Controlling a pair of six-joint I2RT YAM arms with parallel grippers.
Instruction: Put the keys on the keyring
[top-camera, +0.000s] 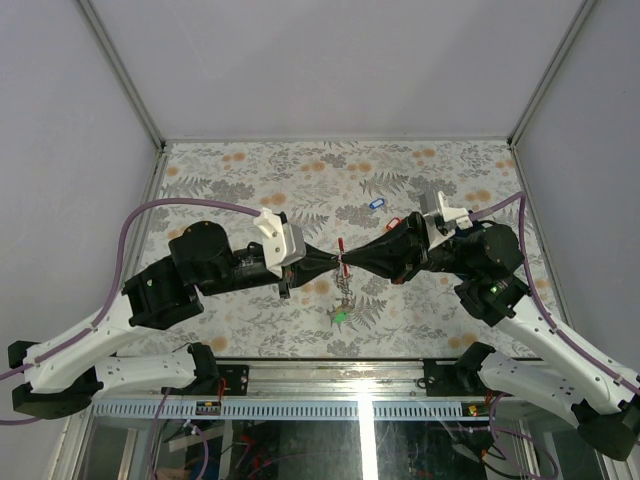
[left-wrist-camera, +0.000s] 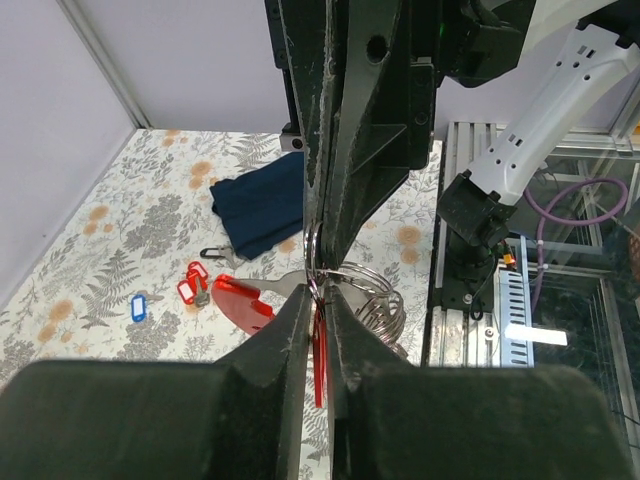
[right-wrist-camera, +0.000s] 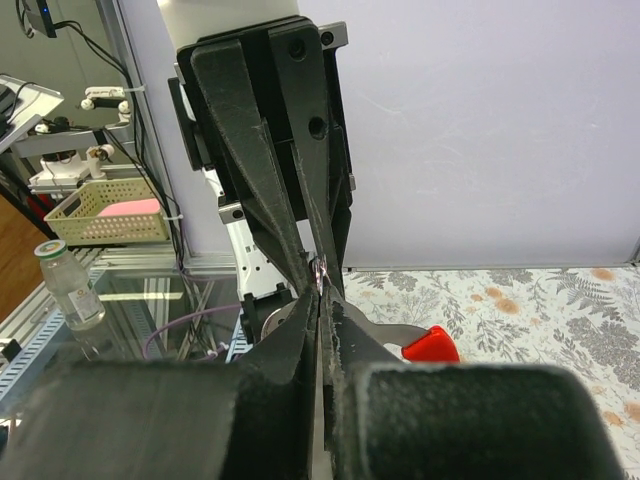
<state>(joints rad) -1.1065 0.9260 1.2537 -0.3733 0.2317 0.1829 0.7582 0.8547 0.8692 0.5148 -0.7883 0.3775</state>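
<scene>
Overhead, the left tool (top-camera: 332, 263) is reaching in from 9 o'clock and the right tool (top-camera: 353, 262) from 3 o'clock. They are meeting tip to tip above the middle of the bench (top-camera: 250, 170). The left tool, almost fully closed, is pinching a red-tagged key (top-camera: 342, 249), its tag running 12 to 6. The right tool is clamping tight on the keyring (left-wrist-camera: 375, 300), which is touching that key. The ring's coils are trailing toward 6, ending at a green tag (top-camera: 340, 316). A blue-tagged key (top-camera: 376, 203) is lying at 1 o'clock, well apart. The bench's near edge is sitting close at 6.
</scene>
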